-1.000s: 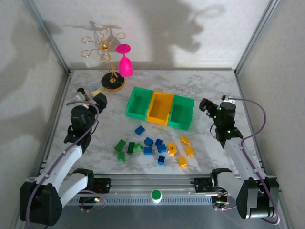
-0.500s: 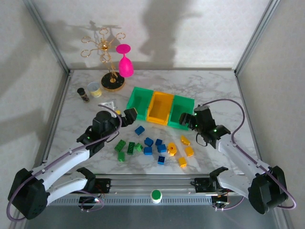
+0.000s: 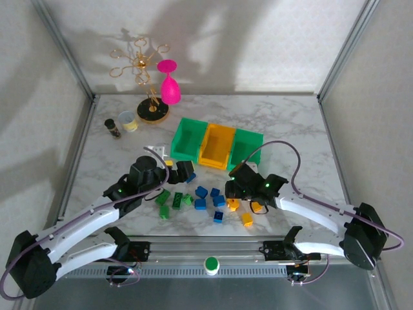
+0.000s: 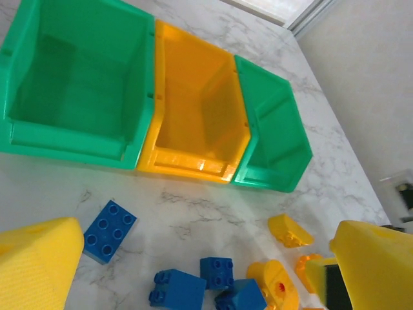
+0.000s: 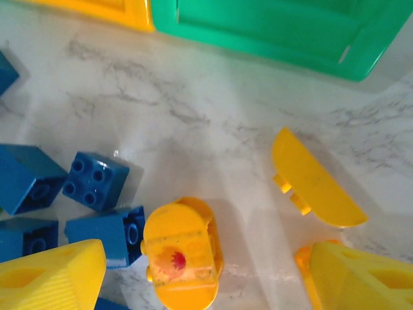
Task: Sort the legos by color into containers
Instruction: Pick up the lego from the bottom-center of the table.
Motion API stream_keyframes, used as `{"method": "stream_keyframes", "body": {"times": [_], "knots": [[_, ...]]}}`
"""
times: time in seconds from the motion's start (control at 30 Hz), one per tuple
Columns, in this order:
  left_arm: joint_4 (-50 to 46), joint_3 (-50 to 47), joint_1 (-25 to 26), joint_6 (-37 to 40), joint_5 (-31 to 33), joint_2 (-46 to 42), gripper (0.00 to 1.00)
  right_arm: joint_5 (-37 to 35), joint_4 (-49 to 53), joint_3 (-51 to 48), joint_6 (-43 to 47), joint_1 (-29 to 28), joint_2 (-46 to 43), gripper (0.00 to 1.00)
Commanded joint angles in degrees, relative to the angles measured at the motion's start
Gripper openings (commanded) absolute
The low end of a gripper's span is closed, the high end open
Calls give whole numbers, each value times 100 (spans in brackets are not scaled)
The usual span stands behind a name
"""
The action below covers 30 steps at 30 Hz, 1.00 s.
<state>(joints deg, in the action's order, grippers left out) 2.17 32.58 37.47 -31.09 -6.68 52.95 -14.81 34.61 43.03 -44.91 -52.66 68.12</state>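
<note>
Three containers stand in a row: a green bin (image 3: 188, 138), a yellow-orange bin (image 3: 216, 146) and a second green bin (image 3: 246, 151); they look empty in the left wrist view. In front of them lie loose legos: green ones (image 3: 170, 201), blue ones (image 3: 210, 199) and yellow ones (image 3: 251, 213). My left gripper (image 3: 184, 172) hangs open above a blue brick (image 4: 108, 230), its fingers (image 4: 39, 265) wide apart. My right gripper (image 3: 233, 192) is open low over a rounded yellow brick (image 5: 184, 252), one finger on each side, not visibly touching it. A curved yellow piece (image 5: 313, 181) lies beside it.
A gold rack (image 3: 143, 71) with a pink glass (image 3: 169, 81) stands at the back left, with a clear cup (image 3: 127, 120) and a dark jar (image 3: 113, 128) near it. Metal frame posts border the marble table (image 3: 290, 123) at both sides.
Both arms have swung in from the table's sides to the brick pile. The right gripper has come down over the rounded yellow brick and its jaws have narrowed somewhat.
</note>
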Motion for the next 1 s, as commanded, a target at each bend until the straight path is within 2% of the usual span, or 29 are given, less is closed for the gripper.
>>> {"method": "stream_keyframes", "body": {"times": [0.0,0.1,0.33,0.53,0.73,0.97], "knots": [[-274,87,50,36,-112,-106,99,-72,210,72,-203,-212,264,78],[-281,31,58,13,-55,-174,99,-136,65,101,-185,-489,489,76],[-299,-69,66,-20,22,-396,99,-65,-97,-7,-176,-640,931,65],[-314,-89,67,-25,104,-434,99,47,-243,12,14,-643,1192,64],[-336,-80,67,-20,114,-443,99,55,-294,-57,58,-647,1347,56],[-310,-80,68,-37,92,-443,99,224,-435,-51,178,-640,1552,54]]}}
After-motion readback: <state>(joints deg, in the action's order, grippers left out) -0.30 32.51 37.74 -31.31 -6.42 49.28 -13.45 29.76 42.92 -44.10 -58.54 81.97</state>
